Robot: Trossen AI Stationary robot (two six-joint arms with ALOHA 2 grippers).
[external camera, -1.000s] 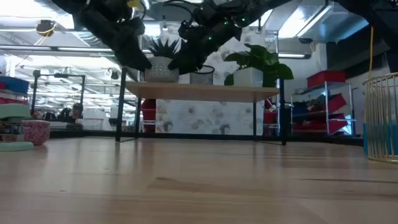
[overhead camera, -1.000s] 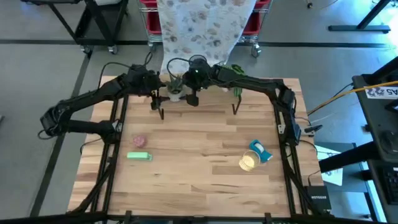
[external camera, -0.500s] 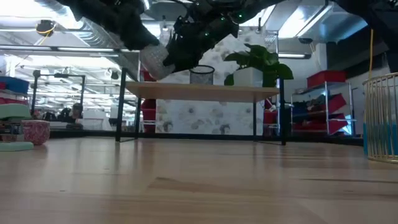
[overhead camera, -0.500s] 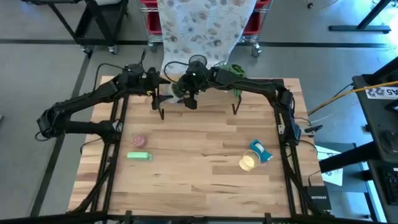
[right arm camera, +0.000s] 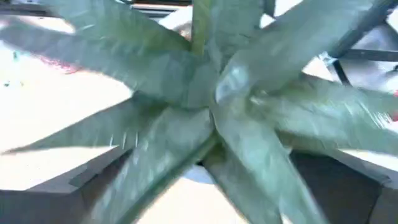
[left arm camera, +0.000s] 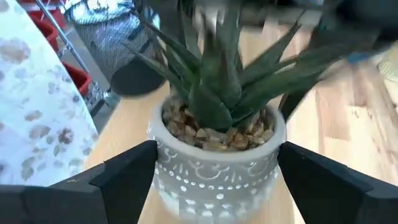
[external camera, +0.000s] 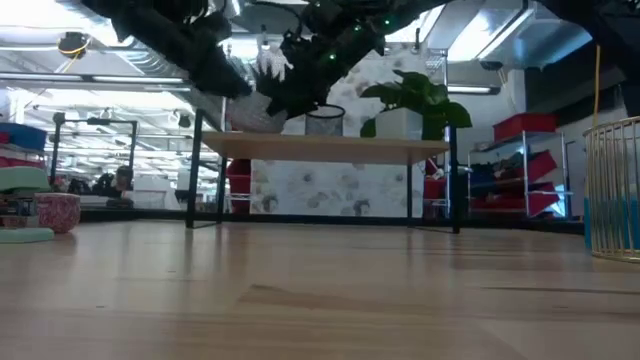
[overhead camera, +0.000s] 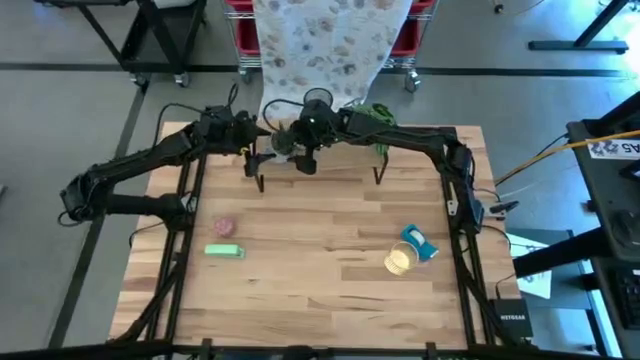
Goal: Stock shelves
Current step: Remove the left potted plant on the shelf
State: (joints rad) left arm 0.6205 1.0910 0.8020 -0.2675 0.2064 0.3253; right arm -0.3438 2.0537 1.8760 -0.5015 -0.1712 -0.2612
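Wood plank and thin black legs make up the shelves point(external camera: 325, 148), which are seen standing at the far edge of the table point(overhead camera: 320, 270) (best read in the low view). On the top plank a leafy plant in a white pot point(external camera: 405, 122) and a dark mesh cup point(external camera: 324, 120) are already placed; the lower level appears empty, as far as the low view shows.

Both arms are met over the left end of the rack. The left gripper point(left arm camera: 211, 186) is seen with its fingers closed on either side of a spiky plant in a patterned grey pot point(left arm camera: 217, 168); the pads rest against the pot wall, so the pot is judged to be clamped by it. The right gripper point(overhead camera: 305, 150) is placed right above the same plant, its camera filled by the leaves; whether its fingers are closed on anything cannot be told. In the low view the pot seems to sit at or just above the plank; contact cannot be confirmed.

Left on the table, well apart from the rack: a gold wire basket point(overhead camera: 398, 261) beside a blue item point(overhead camera: 420, 243), a green block point(overhead camera: 224, 251) and a small pink cup point(overhead camera: 223, 228). The task is judged roughly half done.
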